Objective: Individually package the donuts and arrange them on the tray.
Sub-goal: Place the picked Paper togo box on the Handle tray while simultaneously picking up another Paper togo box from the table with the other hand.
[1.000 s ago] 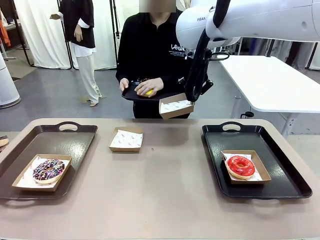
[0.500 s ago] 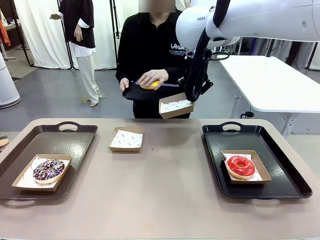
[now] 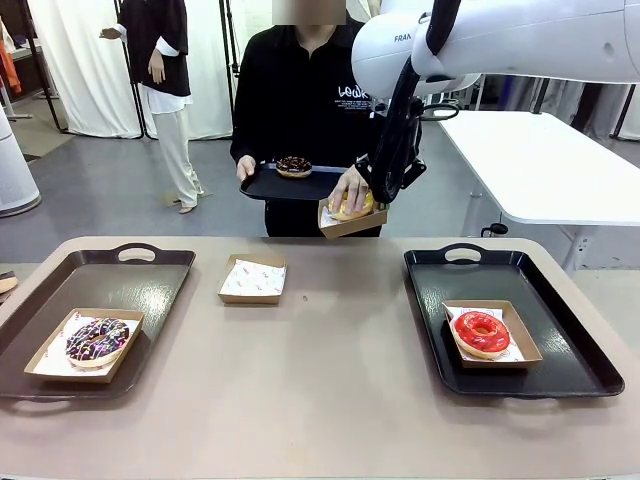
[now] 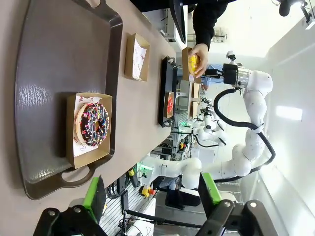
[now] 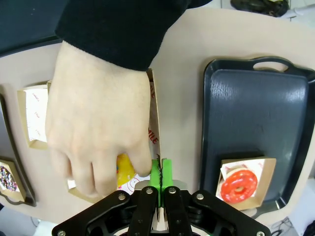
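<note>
Right gripper [image 5: 161,169] is seen fully closed, clamped on the rim of a cardboard box [image 5: 153,118]. Yellow donut [image 5: 124,169] is held in that box by a person's hand [image 5: 98,123], just beside the gripper's tips. Left gripper [image 4: 152,192] is spread wide, nothing held.

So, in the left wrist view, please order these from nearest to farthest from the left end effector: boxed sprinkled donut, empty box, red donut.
1. Sprinkled donut, in the left tray.
2. Empty box, between the trays.
3. Red donut, in the right tray.
</note>
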{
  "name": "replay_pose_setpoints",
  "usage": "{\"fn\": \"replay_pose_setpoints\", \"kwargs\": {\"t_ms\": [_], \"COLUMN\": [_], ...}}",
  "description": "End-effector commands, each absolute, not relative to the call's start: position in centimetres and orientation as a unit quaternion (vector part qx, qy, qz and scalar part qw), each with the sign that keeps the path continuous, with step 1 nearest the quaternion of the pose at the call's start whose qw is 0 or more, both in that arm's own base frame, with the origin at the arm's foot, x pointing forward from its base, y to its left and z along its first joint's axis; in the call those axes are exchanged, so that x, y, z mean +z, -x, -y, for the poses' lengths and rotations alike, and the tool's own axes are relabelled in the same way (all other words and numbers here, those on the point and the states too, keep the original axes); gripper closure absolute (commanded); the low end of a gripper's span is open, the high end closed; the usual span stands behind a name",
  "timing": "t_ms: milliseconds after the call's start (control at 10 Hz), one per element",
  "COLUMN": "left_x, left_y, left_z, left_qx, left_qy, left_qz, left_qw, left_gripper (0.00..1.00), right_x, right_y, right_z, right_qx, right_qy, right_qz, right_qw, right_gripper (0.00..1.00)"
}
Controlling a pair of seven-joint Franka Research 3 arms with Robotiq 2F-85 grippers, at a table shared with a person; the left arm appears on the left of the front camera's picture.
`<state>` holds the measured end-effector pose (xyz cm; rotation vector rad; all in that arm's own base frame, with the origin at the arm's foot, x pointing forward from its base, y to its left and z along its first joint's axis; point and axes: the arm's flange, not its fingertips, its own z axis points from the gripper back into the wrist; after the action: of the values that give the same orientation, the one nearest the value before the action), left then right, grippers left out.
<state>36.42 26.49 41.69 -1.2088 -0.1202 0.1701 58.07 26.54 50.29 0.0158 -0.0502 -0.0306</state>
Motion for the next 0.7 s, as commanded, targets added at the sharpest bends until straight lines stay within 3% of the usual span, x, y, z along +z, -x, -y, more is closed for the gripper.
{"fn": "replay_pose_setpoints", "kwargs": {"t_ms": [0, 600], "left_x": [42.07, 42.07], "left_y": [-36.11, -36.11], "left_z": [-26.55, -26.55], "left_qx": [0.077, 0.077], "left_qy": [0.571, 0.571], "left_qz": [0.059, 0.059], "left_qw": [0.815, 0.815], "left_gripper": [0.02, 0.02], "right_x": [50.48, 50.48], "right_y": [-57.99, -57.99], "right_z": [-26.37, -26.37], "right_qx": [-0.016, -0.016], "right_qy": [-0.008, -0.008], "right_qz": [0.027, 0.027], "right_qw": [0.999, 0.999], "right_gripper": [1.0, 1.0]}}
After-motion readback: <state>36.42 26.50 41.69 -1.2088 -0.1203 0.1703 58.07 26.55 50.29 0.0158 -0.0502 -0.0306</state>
